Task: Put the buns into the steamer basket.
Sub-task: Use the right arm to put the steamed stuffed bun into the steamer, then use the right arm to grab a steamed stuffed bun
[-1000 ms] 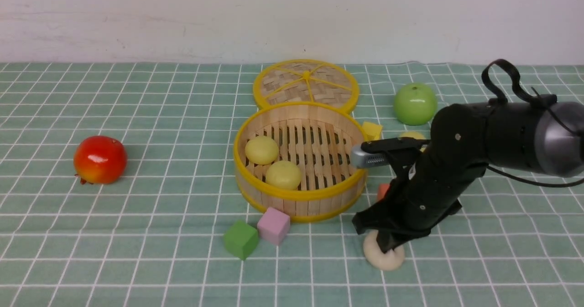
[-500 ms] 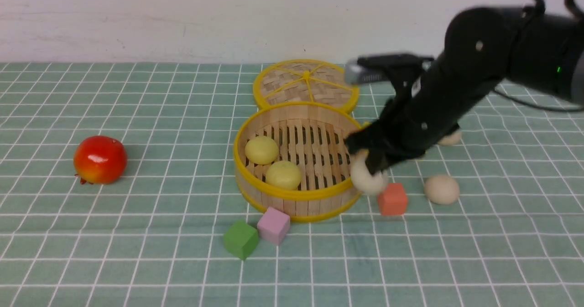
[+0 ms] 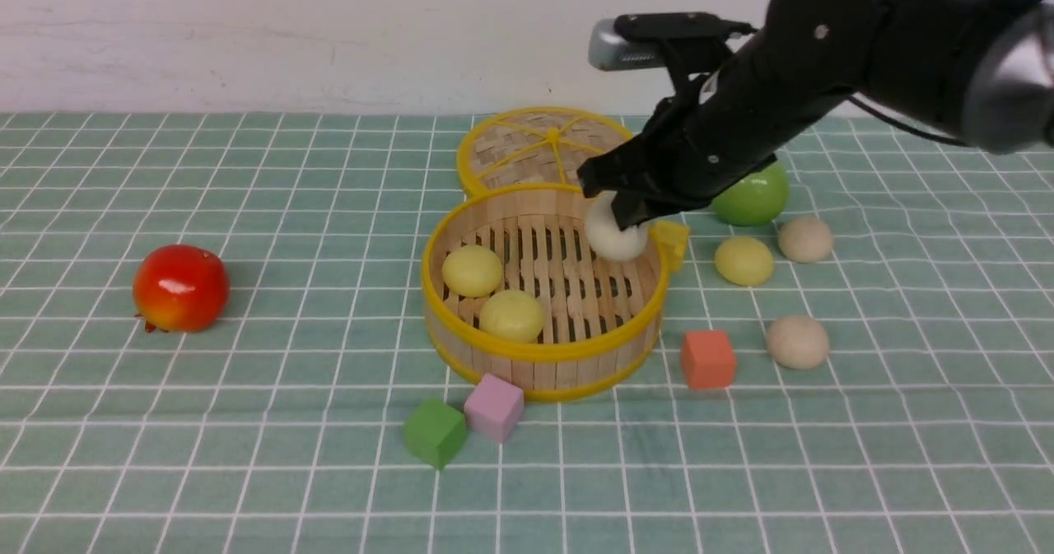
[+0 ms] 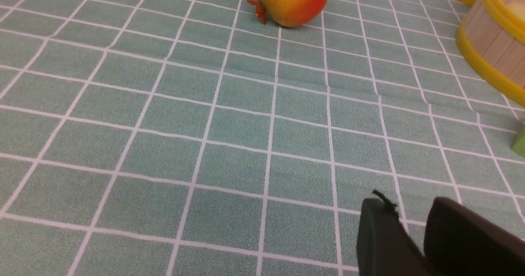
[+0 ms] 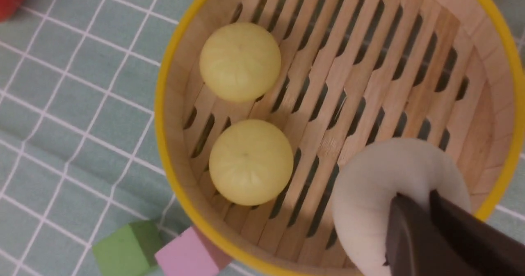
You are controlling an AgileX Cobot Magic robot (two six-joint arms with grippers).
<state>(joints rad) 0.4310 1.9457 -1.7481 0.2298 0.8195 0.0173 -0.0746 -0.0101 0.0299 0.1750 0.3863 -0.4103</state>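
Six small, smooth, dome-shaped buns show. Two lie just apart on the slatted floor of the round light-wood steamer basket [image 3: 539,350] with yellow rims, at mid-table: a farther yellow bun [image 3: 472,270] and a nearer yellow bun [image 3: 511,315]. A soft white bun [image 3: 616,239] hangs over the basket's right side, grasped by the right gripper [image 3: 619,208], its dark jaws clenched into it. Three rest on the green checked tablecloth [image 3: 247,208] toward the table's right edge: a third yellow bun [image 3: 743,260], a far beige bun [image 3: 805,239] and a near beige bun [image 3: 796,342]. One flat woven yellow-rimmed lid [image 3: 550,149] lies behind the basket. There are two glossy fruits, a green apple [image 3: 753,196] and a red fruit [image 3: 180,287] toward the left edge. There are four matte cubes: a green cube [image 3: 435,432] beside a pink cube [image 3: 493,407] at the basket's near side, an orange-red cube [image 3: 707,359] and a yellow cube [image 3: 671,241] at its right. The left gripper [image 4: 410,205] is low over the cloth, jaws slightly parted and holding nothing.
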